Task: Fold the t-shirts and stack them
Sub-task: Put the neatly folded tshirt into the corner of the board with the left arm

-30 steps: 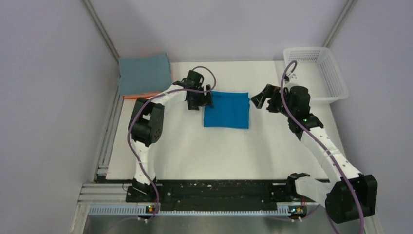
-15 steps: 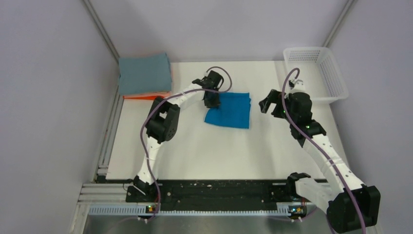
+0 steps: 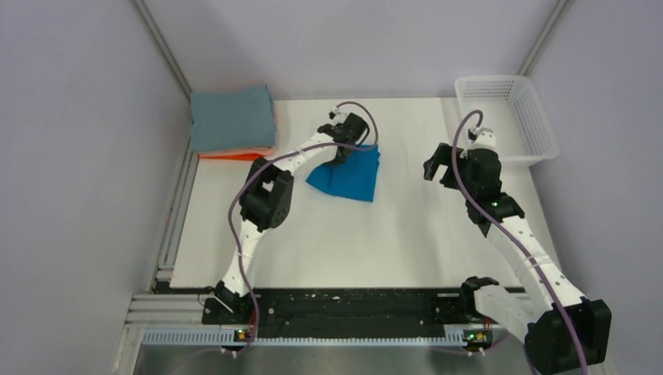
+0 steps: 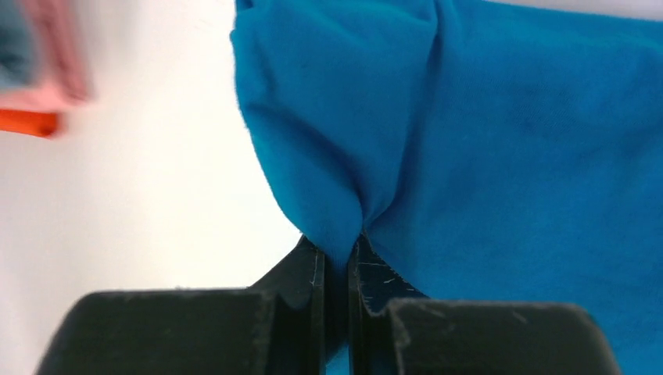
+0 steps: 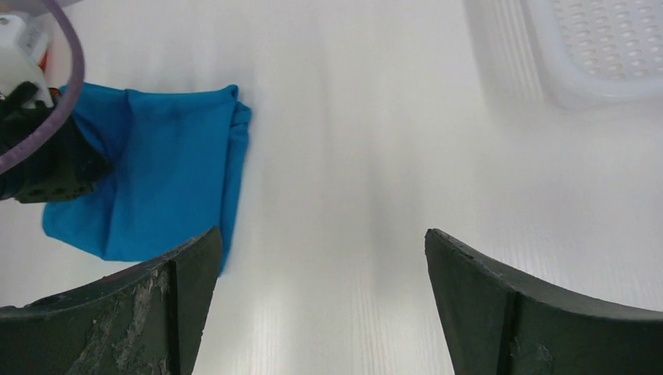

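Note:
The folded bright blue t-shirt (image 3: 348, 176) lies skewed on the white table, its left edge lifted. My left gripper (image 3: 345, 150) is shut on a pinched fold of that edge; in the left wrist view the cloth (image 4: 485, 141) bunches down between the fingers (image 4: 338, 251). My right gripper (image 3: 435, 165) hangs open to the right of the shirt, nothing between its fingers (image 5: 320, 238), the blue shirt (image 5: 156, 180) showing to its left. At the back left sits a stack of folded t-shirts: grey-blue (image 3: 233, 117) on top, with pink and orange (image 3: 231, 155) edges under it.
A white mesh basket (image 3: 539, 117) stands at the back right corner, also in the right wrist view (image 5: 508, 55). The stack's pink (image 4: 55, 55) and orange (image 4: 27, 123) edges show blurred at the left wrist view's left. Grey walls close in both sides.
My left gripper closed on the blue shirt's left edge and dragged it left, so the shirt now lies turned and shifted. My right gripper drew back to the right, still open.

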Available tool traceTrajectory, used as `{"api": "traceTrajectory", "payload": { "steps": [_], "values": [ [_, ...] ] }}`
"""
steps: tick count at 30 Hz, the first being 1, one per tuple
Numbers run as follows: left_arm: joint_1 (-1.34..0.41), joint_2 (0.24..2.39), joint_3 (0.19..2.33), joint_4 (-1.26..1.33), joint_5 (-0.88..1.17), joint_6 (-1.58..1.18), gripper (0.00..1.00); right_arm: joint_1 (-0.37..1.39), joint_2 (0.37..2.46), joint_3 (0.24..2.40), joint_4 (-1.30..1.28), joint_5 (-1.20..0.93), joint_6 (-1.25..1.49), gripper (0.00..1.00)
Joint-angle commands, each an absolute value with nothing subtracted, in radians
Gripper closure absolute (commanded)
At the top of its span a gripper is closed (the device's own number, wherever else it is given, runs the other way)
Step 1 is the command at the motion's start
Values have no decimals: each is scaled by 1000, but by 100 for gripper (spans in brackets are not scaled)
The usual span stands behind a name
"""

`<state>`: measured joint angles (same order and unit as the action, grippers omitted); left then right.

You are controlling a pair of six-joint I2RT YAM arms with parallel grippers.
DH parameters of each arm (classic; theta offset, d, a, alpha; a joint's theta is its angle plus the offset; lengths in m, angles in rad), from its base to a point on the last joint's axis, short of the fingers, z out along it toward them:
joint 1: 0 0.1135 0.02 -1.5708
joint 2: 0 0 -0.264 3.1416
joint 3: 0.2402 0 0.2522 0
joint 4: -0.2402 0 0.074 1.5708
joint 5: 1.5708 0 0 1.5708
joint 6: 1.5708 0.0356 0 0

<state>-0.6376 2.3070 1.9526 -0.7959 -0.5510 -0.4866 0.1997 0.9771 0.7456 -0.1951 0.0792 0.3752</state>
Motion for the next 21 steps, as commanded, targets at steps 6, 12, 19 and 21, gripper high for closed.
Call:
{"api": "traceTrajectory", "payload": {
  "steps": [6, 12, 19, 21],
  "values": [
    [-471, 2049, 1876, -486, -713, 90, 100, 197, 944, 736, -194, 177, 339, 1],
    [-400, 2027, 1918, -452, -797, 229, 100, 197, 964, 739, -194, 191, 337, 1],
    [-339, 2016, 2034, -478, -844, 277, 100, 197, 980, 741, -184, 202, 337, 1],
    [-330, 2007, 2049, -463, -847, 290, 100, 197, 988, 741, -185, 203, 336, 1]
  ]
}}
